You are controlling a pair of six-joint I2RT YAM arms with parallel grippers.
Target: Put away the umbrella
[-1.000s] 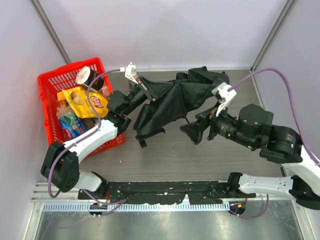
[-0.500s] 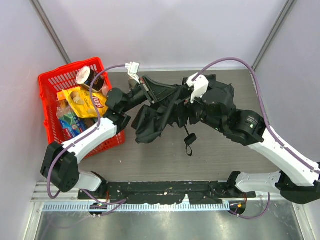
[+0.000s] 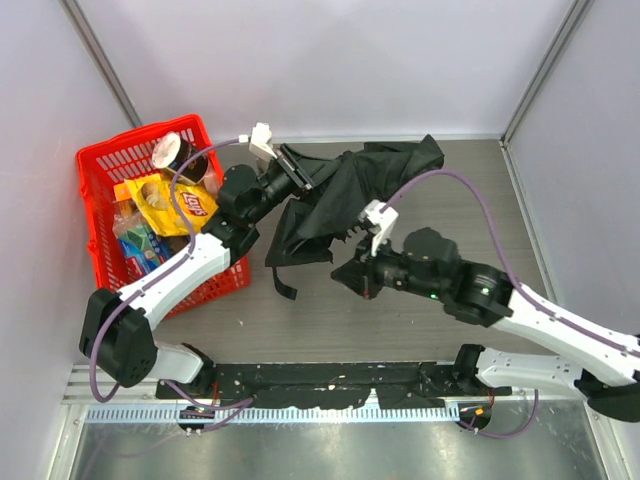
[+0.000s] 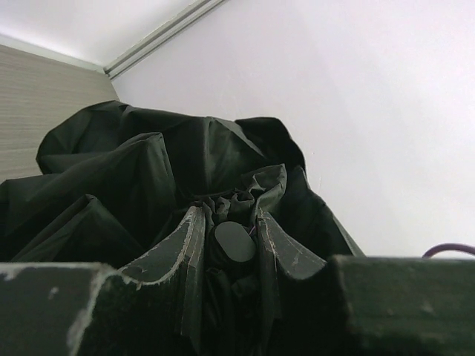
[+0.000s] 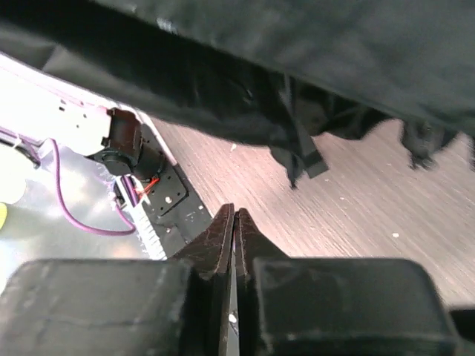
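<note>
The umbrella (image 3: 350, 195) hangs half collapsed in the air above the back middle of the table (image 3: 400, 330). Its dark fabric is bunched and creased, one end reaching toward the back right and a fold drooping above the wood on the left, where a narrow strap (image 3: 284, 284) trails toward the front. Its left end is raised off the table in the left gripper (image 3: 292, 172). In the left wrist view the two fingers (image 4: 194, 230) stand close on either side of a round black cap (image 4: 234, 243) at the core of the gathered cloth (image 4: 148, 170), so this claw is clamped on the umbrella. The right gripper (image 3: 350, 275) is raised well off the table, just in front of the fabric's front edge. In its own camera the fingertips (image 5: 234, 213) are pressed together with nothing between them, the cloth (image 5: 334, 44) hangs across the top of the view, and a strap (image 5: 303, 152) dangles above the wood. Against the table's left edge stands a red basket (image 3: 95, 165) packed with snacks, a yellow chip bag (image 3: 175, 205) on top; the left arm reaches past its right side.
</note>
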